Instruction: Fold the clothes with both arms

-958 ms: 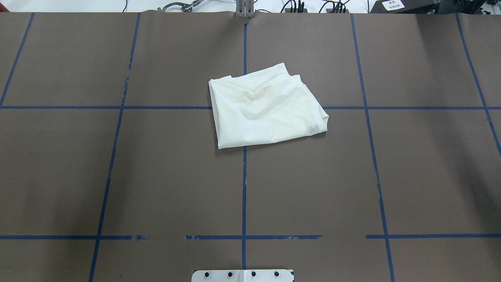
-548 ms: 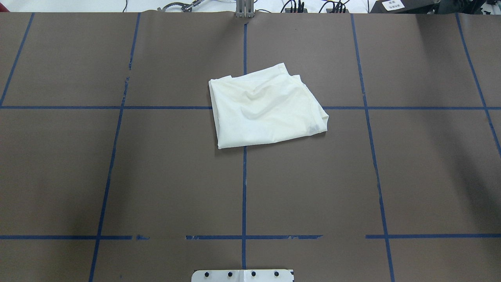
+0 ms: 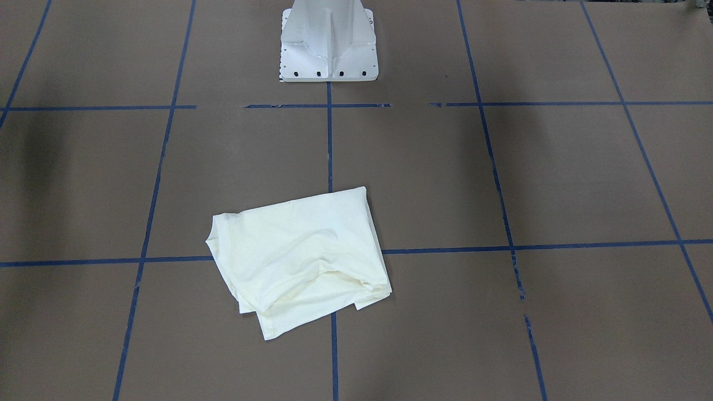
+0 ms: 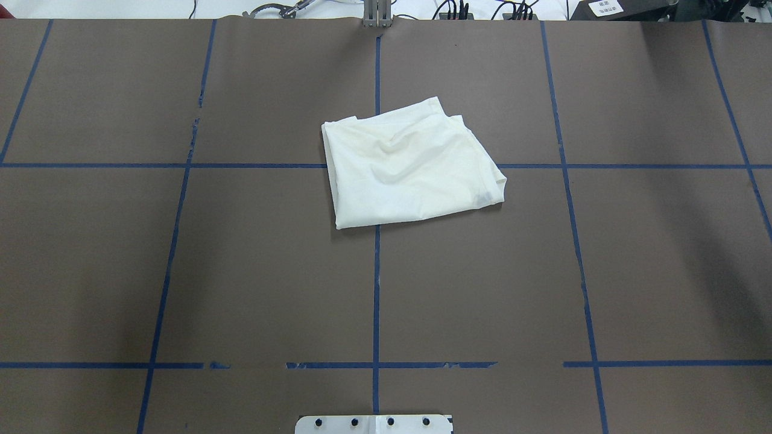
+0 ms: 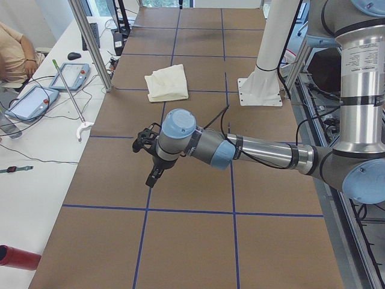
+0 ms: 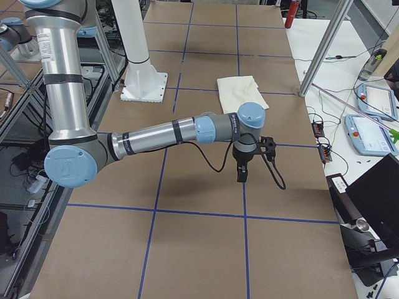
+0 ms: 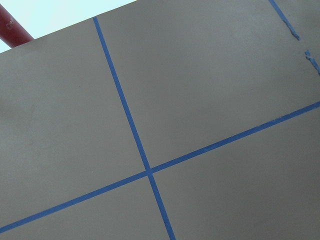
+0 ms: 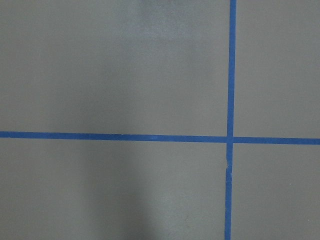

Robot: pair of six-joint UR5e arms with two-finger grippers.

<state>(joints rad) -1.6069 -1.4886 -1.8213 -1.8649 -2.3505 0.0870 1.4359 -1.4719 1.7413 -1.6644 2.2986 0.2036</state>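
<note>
T-shirt (image 4: 410, 166) lies folded mid table (image 4: 181, 271) nr far edge, well apart from my left gripper (image 5: 151, 180) & right gripper (image 6: 241, 176) twd opposite ends; jaw gap: can't tell.

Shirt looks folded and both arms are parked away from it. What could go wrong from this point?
1. The cream shirt lies skewed to the blue tape lines, and a lower layer pokes out along its far edge. Left like this, the fold may be judged untidy.
2. If the left gripper or the right gripper goes back to tidy it, pinching only the top layer could drag the stack open.
</note>
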